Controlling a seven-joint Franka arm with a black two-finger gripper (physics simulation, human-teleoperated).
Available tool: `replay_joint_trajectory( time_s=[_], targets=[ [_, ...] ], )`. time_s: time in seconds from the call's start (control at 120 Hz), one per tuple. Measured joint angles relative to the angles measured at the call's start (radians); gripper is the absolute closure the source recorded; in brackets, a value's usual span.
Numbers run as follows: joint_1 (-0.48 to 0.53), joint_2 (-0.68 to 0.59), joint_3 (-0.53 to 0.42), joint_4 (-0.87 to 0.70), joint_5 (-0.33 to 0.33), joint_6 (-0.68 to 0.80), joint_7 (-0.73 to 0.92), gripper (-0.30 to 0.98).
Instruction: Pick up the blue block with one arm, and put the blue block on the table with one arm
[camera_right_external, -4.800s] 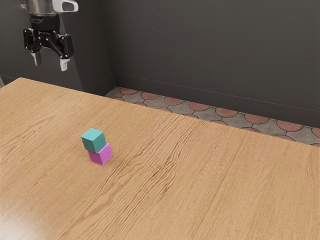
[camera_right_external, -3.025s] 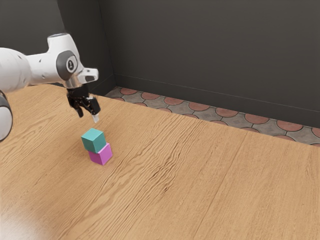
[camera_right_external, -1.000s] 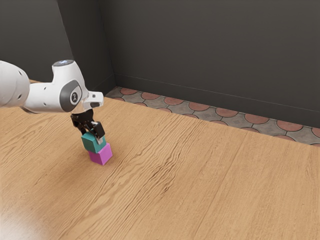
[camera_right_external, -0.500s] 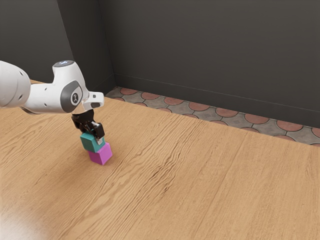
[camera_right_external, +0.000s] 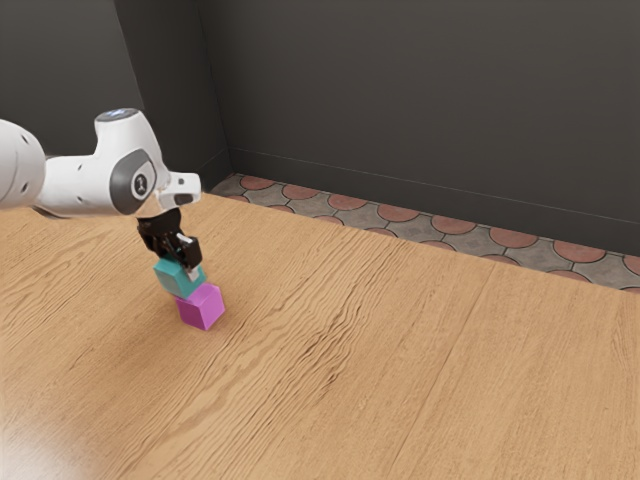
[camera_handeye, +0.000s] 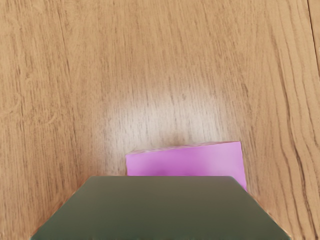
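My gripper (camera_right_external: 182, 267) is low over the table at the exterior view's left, shut on the teal-blue block (camera_right_external: 178, 280), one pale fingertip showing against the block's side. The held block is slightly tilted, just above the magenta block (camera_right_external: 201, 308) and shifted toward the exterior view's left; whether the two still touch, I cannot tell. In the wrist view the held block (camera_handeye: 160, 207) is a large dark shape at the lower edge, covering part of the magenta block (camera_handeye: 187, 160).
The magenta block rests on the wooden table (camera_right_external: 400, 370), directly beside and below the held block. The table's far edge runs along a tiled floor (camera_right_external: 398, 214) and a dark wall (camera_right_external: 420, 100).
My gripper came down from the upper left to the stack and took hold of the blue block. Since half a second ago, gripper and block have risen slightly and moved left; the magenta block stayed put.
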Motion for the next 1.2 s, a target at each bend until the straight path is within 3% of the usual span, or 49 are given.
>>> replay_joint_trajectory(
  time_s=[0.35, 0.8, 1.083, 1.2],
  targets=[
    [0.001, -0.075, 0.115, -0.158, 0.007, -0.067, -0.017, 0.28],
    [0.000, -0.031, 0.142, -0.199, 0.004, -0.053, -0.029, 0.28],
    [0.000, -0.038, 0.144, -0.200, -0.001, -0.044, -0.028, 0.08],
    [-0.001, -0.137, 0.138, -0.199, 0.003, -0.064, -0.028, 0.05]
  ],
)
